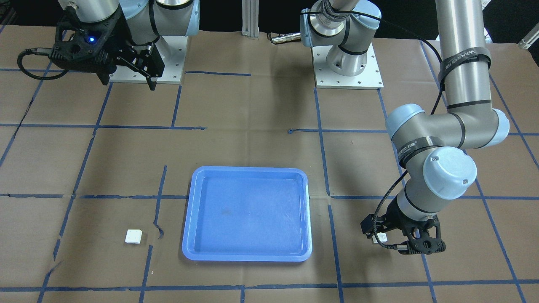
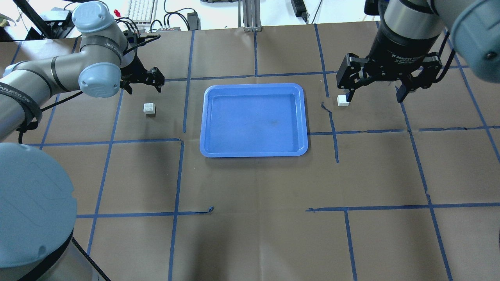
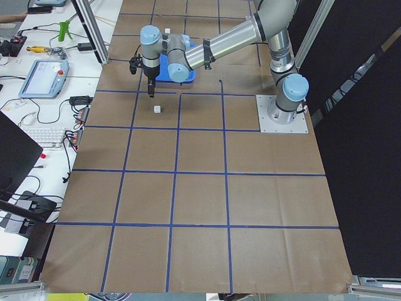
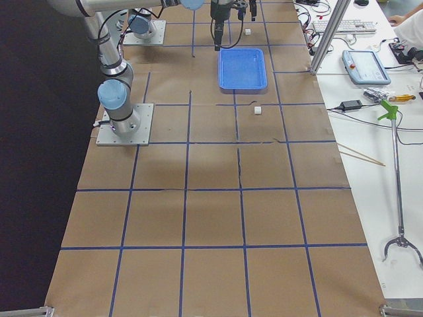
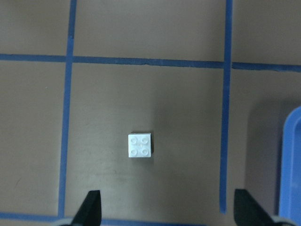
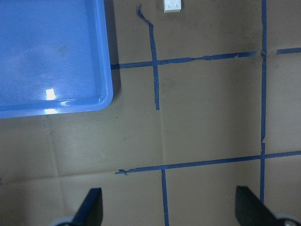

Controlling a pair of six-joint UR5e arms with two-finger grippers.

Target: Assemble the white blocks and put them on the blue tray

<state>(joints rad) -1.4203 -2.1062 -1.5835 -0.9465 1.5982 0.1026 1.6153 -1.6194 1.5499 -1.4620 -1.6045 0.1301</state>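
Note:
One white block (image 2: pixel 149 108) lies on the brown paper to the left of the blue tray (image 2: pixel 254 148). My left gripper (image 2: pixel 142 86) hovers just above it, open and empty. In the left wrist view the block (image 5: pixel 140 145) lies flat, studs up, just ahead of the two spread fingertips (image 5: pixel 91 208). The other white block (image 2: pixel 343 100) lies to the right of the tray. My right gripper (image 2: pixel 374 96) is open and empty, high above the table beside that block. In the right wrist view this block (image 6: pixel 172 5) shows at the top edge and the tray (image 6: pixel 107 89) at the upper left. The tray holds nothing.
Brown paper with a grid of blue tape lines (image 2: pixel 183 117) covers the table. The two arm bases (image 1: pixel 347 67) stand on plates at the robot's side. Keyboards, cables and tools (image 3: pixel 47 135) lie on side benches beyond the table's far edge.

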